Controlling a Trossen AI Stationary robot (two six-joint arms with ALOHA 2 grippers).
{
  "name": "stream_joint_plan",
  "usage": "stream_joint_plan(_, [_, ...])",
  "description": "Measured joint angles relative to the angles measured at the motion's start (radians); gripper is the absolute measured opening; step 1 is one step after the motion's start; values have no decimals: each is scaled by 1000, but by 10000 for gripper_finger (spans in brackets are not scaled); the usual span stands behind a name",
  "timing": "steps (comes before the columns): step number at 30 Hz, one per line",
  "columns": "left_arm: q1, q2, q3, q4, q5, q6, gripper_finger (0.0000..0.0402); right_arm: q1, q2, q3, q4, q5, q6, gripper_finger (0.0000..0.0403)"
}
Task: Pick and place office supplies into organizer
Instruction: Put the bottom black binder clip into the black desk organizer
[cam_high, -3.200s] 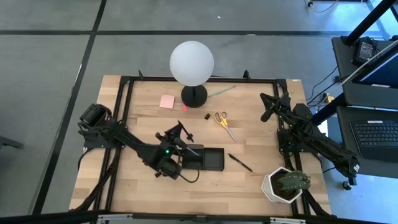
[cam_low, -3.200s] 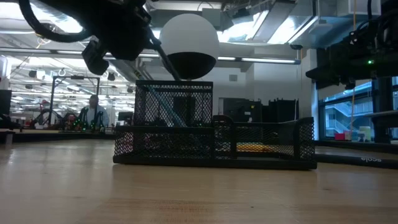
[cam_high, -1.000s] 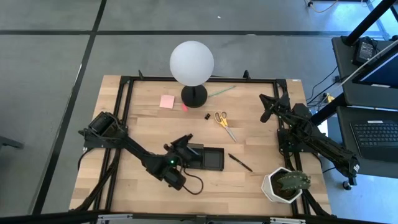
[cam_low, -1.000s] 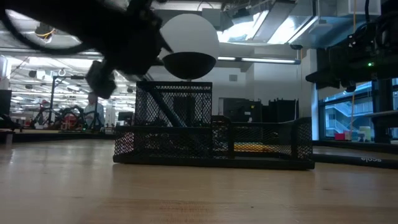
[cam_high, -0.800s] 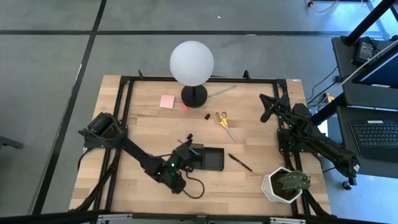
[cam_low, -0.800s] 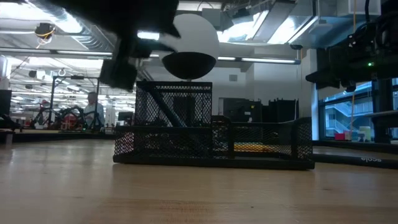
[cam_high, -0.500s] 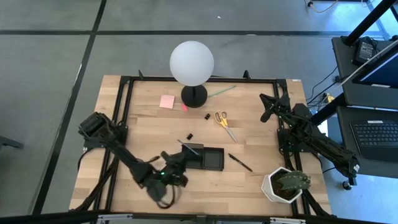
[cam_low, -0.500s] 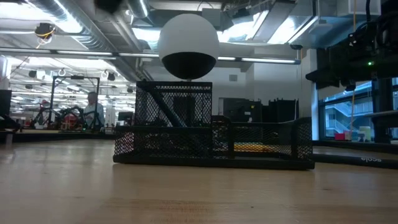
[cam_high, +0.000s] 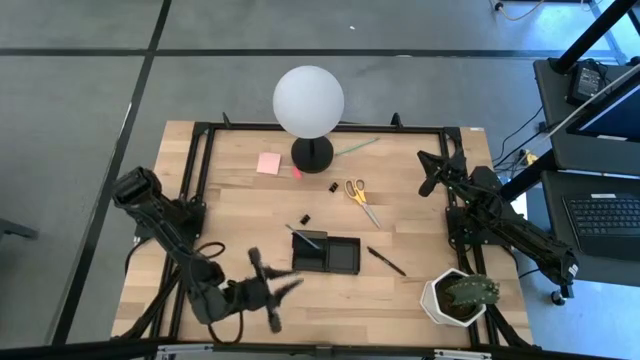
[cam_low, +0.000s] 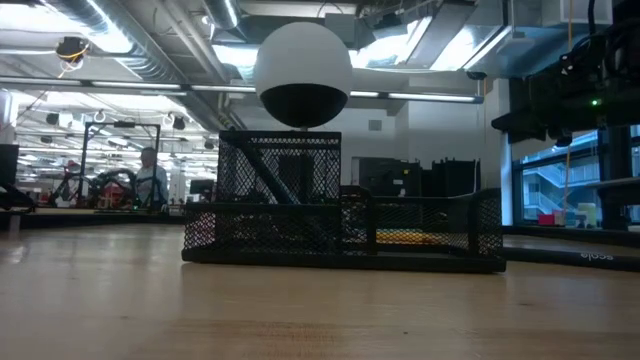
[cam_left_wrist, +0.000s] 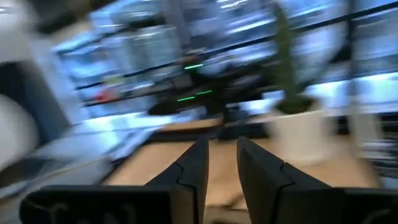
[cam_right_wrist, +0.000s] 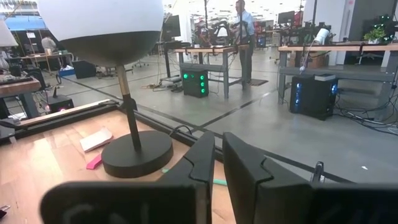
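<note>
The organizer (cam_high: 342, 256), a black mesh tray, stands mid-table, and a dark pen (cam_high: 305, 237) leans in its taller left compartment (cam_low: 280, 185). On the wood behind it lie yellow-handled scissors (cam_high: 362, 200), a pink sticky pad (cam_high: 268, 163), two black binder clips (cam_high: 333, 186) (cam_high: 304, 219) and a green stick (cam_high: 355, 146). A second pen (cam_high: 385, 261) lies right of the tray. My left gripper (cam_high: 295, 284) hovers near the table's front, left of the organizer, pointing level toward the right; its fingers (cam_left_wrist: 222, 144) are slightly apart with nothing between them. My right gripper (cam_high: 424, 172) waits at the far right, shut (cam_right_wrist: 219, 140).
A white globe lamp (cam_high: 309, 105) stands at the table's far middle, its base (cam_right_wrist: 137, 152) ahead of my right gripper. A potted plant (cam_high: 460, 297) sits at the near right corner. A black frame (cam_high: 200, 160) runs around the tabletop.
My left gripper has drawn back from the organizer toward the table's near left, risen out of the low view, and rolled about its own line. The pen stays leaning in the tall compartment.
</note>
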Motion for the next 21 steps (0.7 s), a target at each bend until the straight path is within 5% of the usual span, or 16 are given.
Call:
stream_joint_plan(4, [25,-39,0,-180,266,-122,76,0,0,0,-2,0,24,37])
stream_joint_plan(8, [46,-110,0,-511,299,-372,76,0,0,0,-16,-2,63,37])
stream_joint_plan(14, [63,-240,-1,-1034,421,-975,77,0,0,0,-32,-111,161,37])
stream_joint_plan(21, [63,-263,-1,-1326,617,-1466,77,1,0,0,-30,-122,236,37])
